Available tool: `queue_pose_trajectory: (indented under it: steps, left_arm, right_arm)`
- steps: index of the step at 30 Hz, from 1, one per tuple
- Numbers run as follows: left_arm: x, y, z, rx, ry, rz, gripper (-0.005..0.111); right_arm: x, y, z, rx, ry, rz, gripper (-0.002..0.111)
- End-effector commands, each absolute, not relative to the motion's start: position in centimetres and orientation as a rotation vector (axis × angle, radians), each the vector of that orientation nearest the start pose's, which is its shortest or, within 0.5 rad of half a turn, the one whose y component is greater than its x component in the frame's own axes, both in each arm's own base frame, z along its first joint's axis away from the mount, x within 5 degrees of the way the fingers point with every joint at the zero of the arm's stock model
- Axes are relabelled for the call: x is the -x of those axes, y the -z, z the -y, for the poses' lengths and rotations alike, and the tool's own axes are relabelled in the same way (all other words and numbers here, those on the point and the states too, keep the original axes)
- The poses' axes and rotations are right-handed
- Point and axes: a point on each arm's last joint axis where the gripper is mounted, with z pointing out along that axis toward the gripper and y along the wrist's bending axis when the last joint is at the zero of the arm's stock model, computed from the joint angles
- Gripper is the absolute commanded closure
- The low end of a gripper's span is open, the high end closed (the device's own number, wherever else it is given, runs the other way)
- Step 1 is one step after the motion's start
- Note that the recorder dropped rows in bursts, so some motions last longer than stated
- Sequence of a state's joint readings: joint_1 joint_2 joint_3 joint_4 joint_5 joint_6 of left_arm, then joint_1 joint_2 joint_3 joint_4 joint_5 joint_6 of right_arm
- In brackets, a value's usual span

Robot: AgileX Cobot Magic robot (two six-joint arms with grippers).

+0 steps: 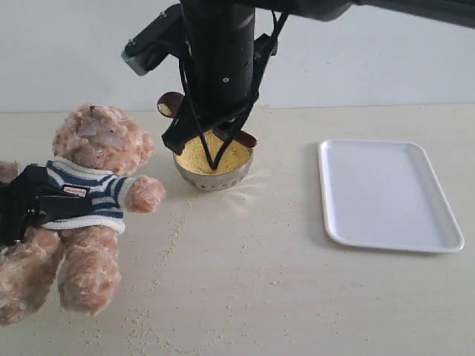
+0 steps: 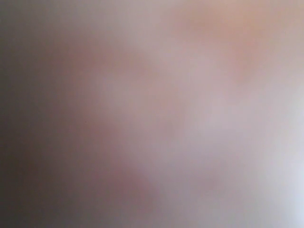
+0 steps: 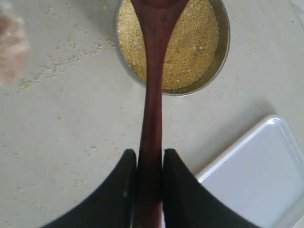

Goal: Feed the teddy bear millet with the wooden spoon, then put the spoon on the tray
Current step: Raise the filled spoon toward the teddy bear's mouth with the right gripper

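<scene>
Two arms: both engaged over a table (image 1: 260, 282) speckled with stray grains.
Right gripper (image 3: 149, 154): clenched on the spoon (image 3: 153, 109), black fingers (image 3: 118, 190) pinching the thin handle between them.
Spoon axis: straight out from the jaws, head poised above the millet (image 3: 190, 47) heaped in a steel bowl (image 1: 215, 180); load of millet in the head.
Left gripper (image 1: 44, 202): wrapped round the bear (image 1: 100, 141) at the striped shirt, apparently grasping it and propping it upright; wrist camera blurred to nothing.
Bear: at the left of the exterior view, just beside the bowl, one paw stretched towards it.
Tray (image 1: 386, 193): bare, flat on the table, well apart on the right, on the far side of the bowl from the bear.
Coming move, by judgement: spoon head to be swung sideways and left, towards the bear's muzzle; right arm alone carrying the spoon, tray lying the opposite way.
</scene>
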State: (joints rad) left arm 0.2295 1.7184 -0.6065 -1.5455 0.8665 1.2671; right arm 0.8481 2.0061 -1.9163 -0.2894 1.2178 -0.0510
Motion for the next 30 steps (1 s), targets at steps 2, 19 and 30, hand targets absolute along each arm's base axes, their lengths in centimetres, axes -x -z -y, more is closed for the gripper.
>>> queue_pose_trajectory:
  steps: [2,19,30]
  left_arm:
    - [-27.0,-14.6,1.1,0.318,1.161,-2.387,0.102]
    - [-26.9,-14.7,1.3,0.302,1.189,-2.383,0.102]
    - [-26.8,-14.8,1.4,0.294,1.220,-2.374,0.102]
  right_arm:
    - [-29.2,-32.8,-30.7,1.211,0.009,-2.404,0.108]
    - [-26.5,-34.2,-32.1,1.302,-0.266,-2.391,0.108]
    - [-26.0,-32.5,-34.1,1.351,-0.241,-2.357,0.108]
